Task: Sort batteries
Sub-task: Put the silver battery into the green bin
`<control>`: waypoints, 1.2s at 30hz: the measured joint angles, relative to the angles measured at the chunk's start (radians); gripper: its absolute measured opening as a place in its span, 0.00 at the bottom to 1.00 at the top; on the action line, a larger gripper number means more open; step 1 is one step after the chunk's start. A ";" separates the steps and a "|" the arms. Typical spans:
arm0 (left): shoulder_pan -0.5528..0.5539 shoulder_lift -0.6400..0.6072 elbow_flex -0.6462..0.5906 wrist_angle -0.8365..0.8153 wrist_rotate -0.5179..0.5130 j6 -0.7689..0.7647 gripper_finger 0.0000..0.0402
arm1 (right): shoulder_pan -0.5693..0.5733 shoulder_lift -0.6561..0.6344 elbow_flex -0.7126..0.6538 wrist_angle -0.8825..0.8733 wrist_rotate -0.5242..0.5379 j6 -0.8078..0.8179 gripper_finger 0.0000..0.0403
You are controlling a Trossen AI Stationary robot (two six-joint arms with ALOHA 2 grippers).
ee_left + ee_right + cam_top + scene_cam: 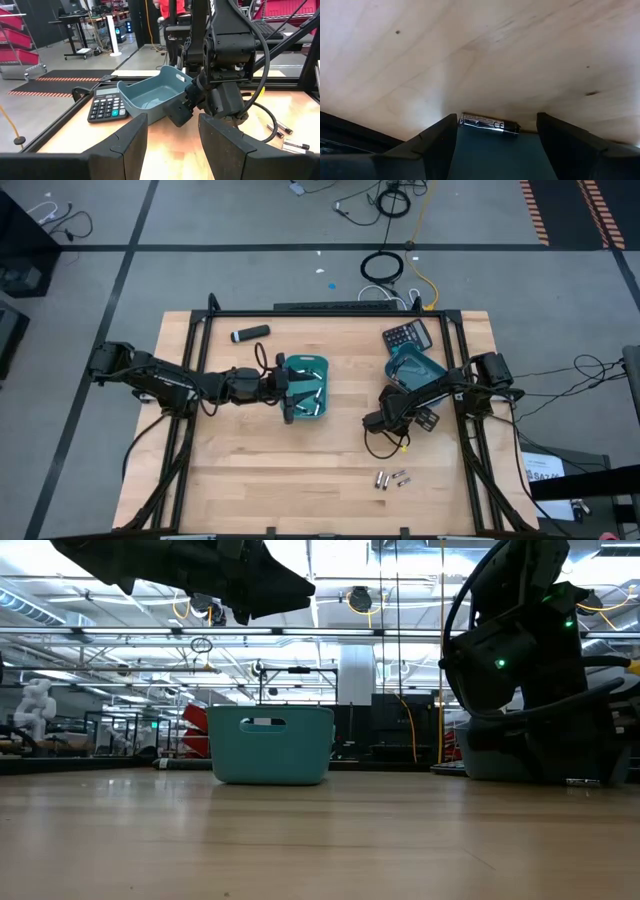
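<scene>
Between wide right jaws, battery [489, 123] untouched

The worktop [260, 480] is pale wood with a smooth, faintly glossy finish, its grain and small dark knots plain in the right wrist view. Both teal bins, one near the middle [305, 378] and one tilted by the calculator [415, 368], look like matt moulded plastic. The calculator [107, 104] is dark plastic with light keys. A battery [489, 123] has a shiny metallic wrap. The left pincer's fingers [131, 145] are matt black plastic.
</scene>
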State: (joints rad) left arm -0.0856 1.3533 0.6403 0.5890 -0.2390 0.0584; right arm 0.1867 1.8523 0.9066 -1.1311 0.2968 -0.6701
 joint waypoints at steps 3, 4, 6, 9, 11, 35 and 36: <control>0.000 0.000 0.000 0.000 0.000 0.000 0.46 | 0.000 0.000 0.000 -0.001 -0.005 0.033 0.66; 0.000 0.000 0.000 0.001 0.000 0.000 0.46 | 0.000 0.000 0.000 -0.002 -0.007 0.047 0.66; 0.000 0.000 0.000 0.004 0.000 0.000 0.46 | 0.003 0.001 -0.001 -0.001 -0.009 0.078 0.66; 0.000 0.000 0.000 0.004 0.000 0.000 0.46 | 0.006 0.002 -0.001 -0.001 -0.007 0.119 0.66; 0.000 0.000 0.000 0.004 0.000 0.000 0.46 | 0.006 0.002 -0.002 -0.001 -0.009 0.156 0.66; -0.020 -0.009 0.000 0.025 0.000 0.009 0.46 | 0.123 0.005 -0.073 0.027 0.042 0.136 0.56; -0.020 -0.012 0.000 0.021 0.000 0.009 0.46 | 0.121 0.005 -0.073 0.030 0.042 0.138 0.55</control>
State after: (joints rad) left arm -0.1055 1.3410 0.6407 0.6096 -0.2390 0.0671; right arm 0.3075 1.8572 0.8333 -1.1009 0.3389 -0.5320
